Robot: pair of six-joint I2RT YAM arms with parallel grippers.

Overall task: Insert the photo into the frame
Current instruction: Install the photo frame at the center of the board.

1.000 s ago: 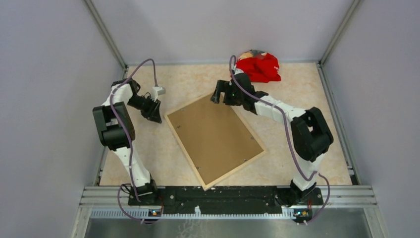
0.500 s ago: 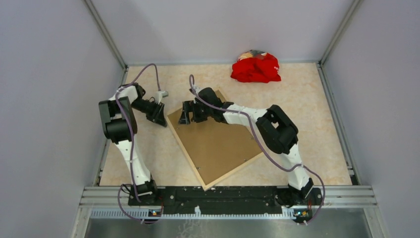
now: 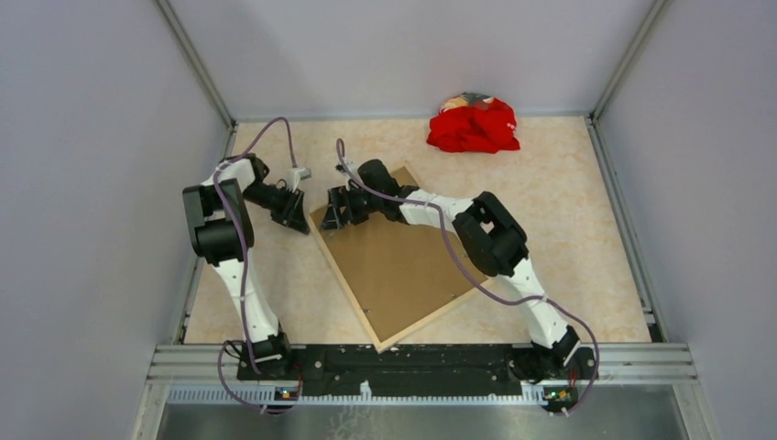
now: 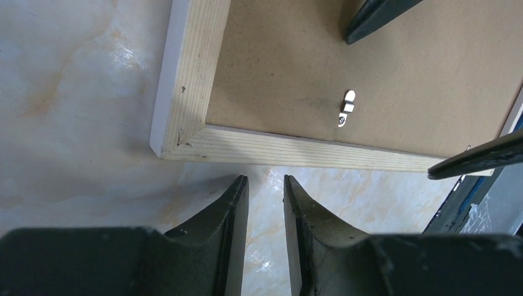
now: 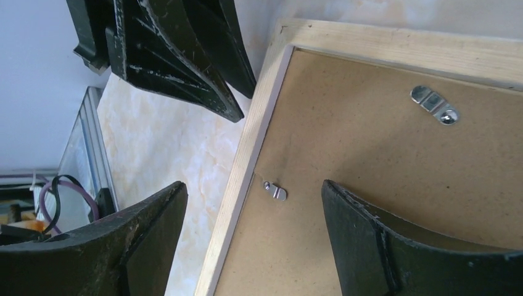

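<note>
**Figure.** Marbled beige tabletop (image 3: 568, 229) with the large, thin-railed rectangular frame (image 4: 277, 151) lying face down near its middle, pale wooden back upward and a white edge showing at the near-left corner. A plain brown fibreboard backing board (image 3: 394, 257) sits inside the rails and fills the opening. The photo is nowhere in view, and whether it lies beneath the board cannot be told. A crumpled red cloth (image 3: 475, 126) lies well apart at the far edge.

The right claw (image 3: 332, 215) hangs over the frame's left corner, spread wide and empty, its fingers to either side of a small silver metal turn clip (image 5: 275, 190) on the left rail. The left claw (image 4: 266, 182) hovers over bare tabletop just outside that corner, parted by a narrow gap and holding nothing.

The step in hand appears to be working the clips that retain the board. The next move probably calls for lowering one fingertip beside the clip and swivelling it, though whether to lock or to release cannot be judged.

Compared with a second ago, the right arm has swung from the frame's far corner to its left corner. The left claw has edged closer, and the frame itself is unmoved.
</note>
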